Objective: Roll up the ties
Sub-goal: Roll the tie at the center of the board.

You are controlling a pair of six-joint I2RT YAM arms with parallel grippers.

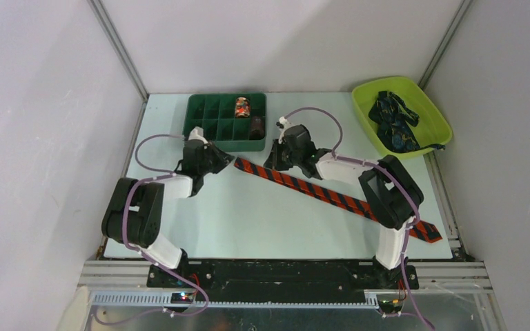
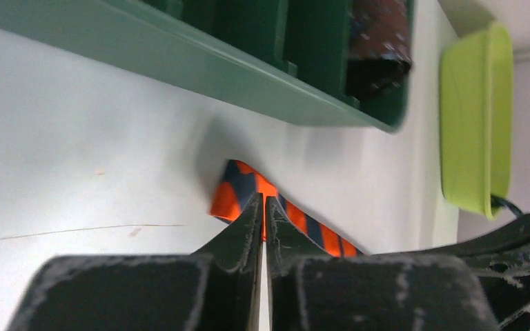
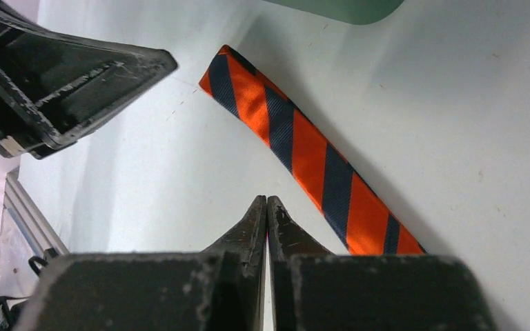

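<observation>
A red-orange tie (image 1: 331, 193) with dark diagonal stripes lies flat in a long strip across the table, running from near the green tray to the front right edge. My left gripper (image 1: 226, 163) is at its narrow far end. In the left wrist view the left gripper (image 2: 263, 200) is shut to a thin slit over the tie's end (image 2: 231, 196); nothing shows between the tips, and I cannot tell whether they touch it. My right gripper (image 3: 267, 200) is shut and empty, just beside the tie (image 3: 303, 152). The right gripper (image 1: 270, 164) is a little further along the strip.
A dark green compartment tray (image 1: 207, 110) at the back holds a colourful rolled tie (image 1: 241, 107) and a dark roll (image 1: 257, 125). A lime bin (image 1: 435, 124) at the back right holds a heap of dark navy ties (image 1: 393, 121). Purple cables loop off both arms.
</observation>
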